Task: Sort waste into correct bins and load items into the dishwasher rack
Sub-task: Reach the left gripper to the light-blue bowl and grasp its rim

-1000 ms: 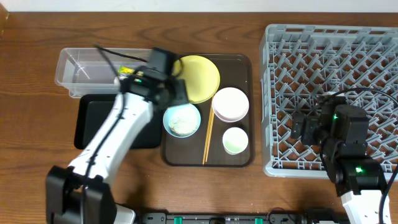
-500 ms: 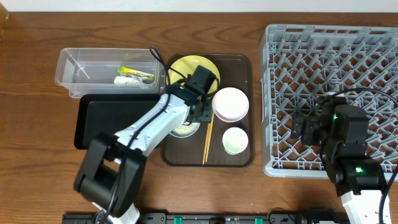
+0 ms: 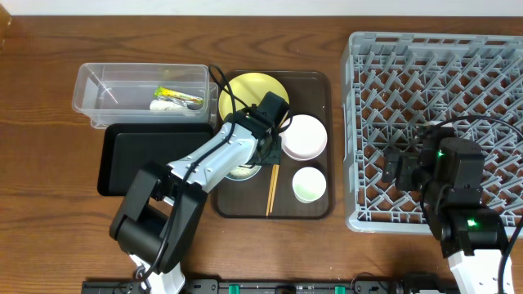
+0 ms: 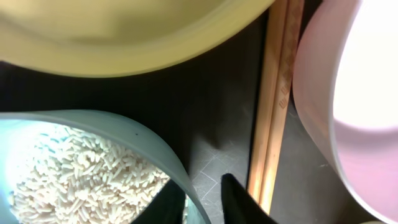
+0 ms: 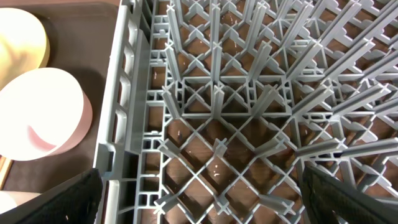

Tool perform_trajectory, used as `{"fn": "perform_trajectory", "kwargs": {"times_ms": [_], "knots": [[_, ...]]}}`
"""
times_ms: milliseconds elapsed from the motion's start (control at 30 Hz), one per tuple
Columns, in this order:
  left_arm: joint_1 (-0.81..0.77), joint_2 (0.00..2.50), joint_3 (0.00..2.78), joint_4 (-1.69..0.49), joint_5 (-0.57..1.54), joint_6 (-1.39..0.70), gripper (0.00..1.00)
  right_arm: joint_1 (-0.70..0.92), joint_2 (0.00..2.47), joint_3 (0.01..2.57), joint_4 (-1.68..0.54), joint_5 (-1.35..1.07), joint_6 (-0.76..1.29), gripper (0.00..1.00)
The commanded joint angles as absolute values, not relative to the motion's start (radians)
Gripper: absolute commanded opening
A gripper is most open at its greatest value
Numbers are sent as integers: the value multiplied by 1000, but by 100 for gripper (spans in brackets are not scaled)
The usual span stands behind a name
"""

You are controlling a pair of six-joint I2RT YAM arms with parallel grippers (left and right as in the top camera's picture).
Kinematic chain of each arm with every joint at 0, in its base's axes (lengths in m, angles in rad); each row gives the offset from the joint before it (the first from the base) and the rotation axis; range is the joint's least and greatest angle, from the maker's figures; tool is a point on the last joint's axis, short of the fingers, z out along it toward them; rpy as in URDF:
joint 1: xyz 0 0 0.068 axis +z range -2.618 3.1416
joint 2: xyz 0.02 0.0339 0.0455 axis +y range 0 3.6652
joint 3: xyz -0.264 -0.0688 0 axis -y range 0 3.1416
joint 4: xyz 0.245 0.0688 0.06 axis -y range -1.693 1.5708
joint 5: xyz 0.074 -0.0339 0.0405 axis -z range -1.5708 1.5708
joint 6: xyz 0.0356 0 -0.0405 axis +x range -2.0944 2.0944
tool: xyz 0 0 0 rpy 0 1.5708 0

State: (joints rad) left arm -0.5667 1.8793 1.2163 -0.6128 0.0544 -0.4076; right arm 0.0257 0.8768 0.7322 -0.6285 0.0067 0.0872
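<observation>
My left gripper (image 3: pixel 263 155) is down on the brown serving tray, shut on the right rim of the light blue bowl (image 4: pixel 143 137). One finger is inside the bowl and one outside. White rice grains (image 4: pixel 74 174) fill the bowl. The arm hides most of the bowl (image 3: pixel 243 170) from overhead. Chopsticks (image 3: pixel 273 188) lie just right of it. The yellow plate (image 3: pixel 249 98), white bowl (image 3: pixel 304 136) and small cup (image 3: pixel 309 184) share the tray. The green-and-yellow wrapper (image 3: pixel 176 92) and white scrap (image 3: pixel 163 104) lie in the clear tub (image 3: pixel 106 90). My right gripper (image 5: pixel 205 196) hangs open above the dishwasher rack (image 3: pixel 433 73).
The black tray (image 3: pixel 139 159) sits in front of the clear tub, left of the brown serving tray (image 3: pixel 323 82). The rack's left wall (image 5: pixel 121 112) stands close beside the white bowl (image 5: pixel 43 112). Cables trail over the plate.
My left arm swung from the clear tub to the blue bowl, and its jaws closed onto the rim. The wrapper and scrap now show in the tub. The right arm stayed still.
</observation>
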Motion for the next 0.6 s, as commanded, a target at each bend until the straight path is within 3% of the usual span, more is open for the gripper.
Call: {"fn": "perform_trajectory", "kwargs": {"times_ms": [0,133,567], "knots": [[-568,1887,1203,-617,41,-401,19,33,877,752,-629,2,97,99],[-568,1887,1203,-630,41,-401,6,33,877,752,-629,2,97,99],[-566,1719,1227,-743,41,-401,6,33,877,752,-630,2,97,99]]}}
